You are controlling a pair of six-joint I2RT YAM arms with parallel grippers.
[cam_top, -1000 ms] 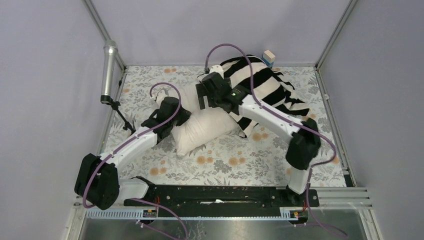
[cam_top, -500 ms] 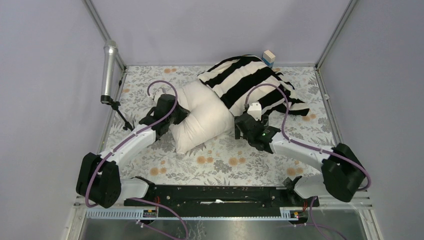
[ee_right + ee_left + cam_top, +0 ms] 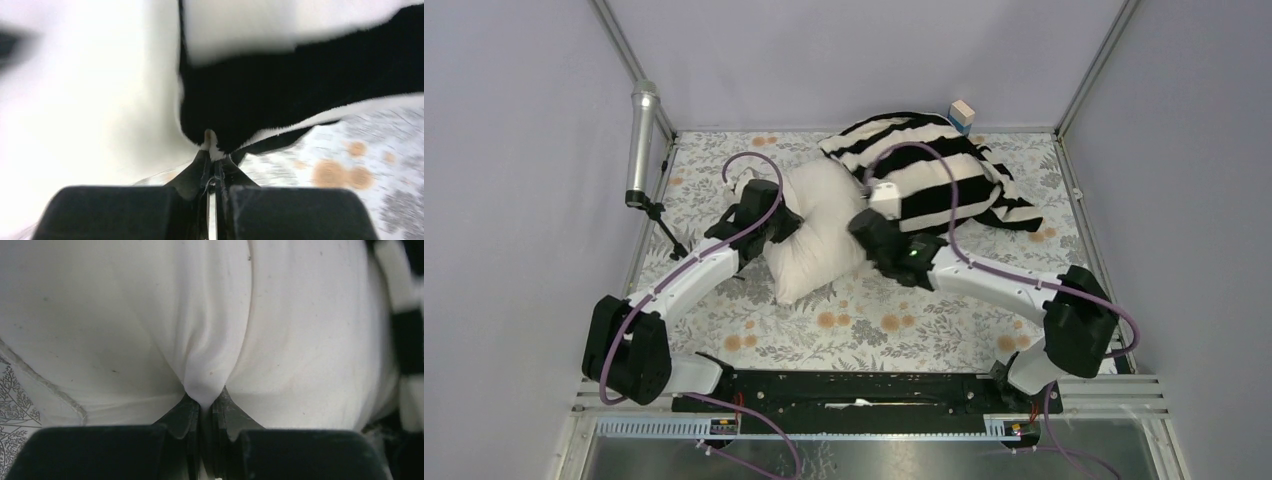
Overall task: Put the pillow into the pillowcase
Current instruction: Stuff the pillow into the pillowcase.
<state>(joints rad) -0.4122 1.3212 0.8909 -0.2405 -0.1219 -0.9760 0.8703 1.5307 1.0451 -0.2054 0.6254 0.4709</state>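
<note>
My left gripper point(image 3: 206, 405) is clenched on a pinched fold of the pillow point(image 3: 819, 235). The pillow lies mid-worktop point(image 3: 894, 310), mostly outside the pillowcase point(image 3: 934, 170), which is bunched against its far right end. My right gripper point(image 3: 214, 159) is closed, apparently nipping the pillowcase's near edge, though that view is blurred.

Floral-covered tbl point(image 3: 874, 320) w/ pillow point(image 3: 819, 235) & striped pillowcase point(image 3: 944, 175) on it.
</note>
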